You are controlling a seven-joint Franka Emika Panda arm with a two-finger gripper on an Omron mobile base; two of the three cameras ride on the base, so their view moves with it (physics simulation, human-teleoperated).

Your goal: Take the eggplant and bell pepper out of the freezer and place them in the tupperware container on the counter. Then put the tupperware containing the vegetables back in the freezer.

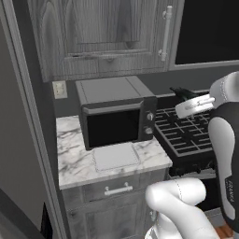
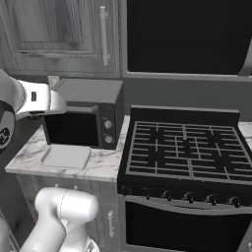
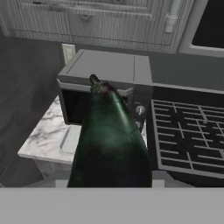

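1. The freezer's grey side [image 1: 18, 140] stands at far left, just beside the counter [image 1: 70, 158]. Whether the bell pepper is inside cannot be told from here.
2. The tupperware container [image 1: 115, 157] lies flat and empty on the marble, directly in front of the microwave [image 1: 116, 114]. There is little bare counter on either side of it.
3. The gripper [image 1: 179, 93] hangs high in front of the counter, facing the microwave and well apart from the container. In the hand view the eggplant [image 3: 109, 140] runs lengthwise from between the jaws, which stand about half open, closed on its thick end.
4. Risk: the eggplant is glossy, tapered and long. Held by one end, it could pivot or slide in the grip during the move to the container.
5. Risk: the microwave stands just behind the tray, so a path too far forward would likely strike its front.
6. Risk: the tray is shallow, and a release from height could let the eggplant bounce or roll onto the marble.
7. Also around: wall outlet [image 1: 59, 89], upper cabinet handle [image 1: 165, 32], drawer handle [image 1: 118, 189].
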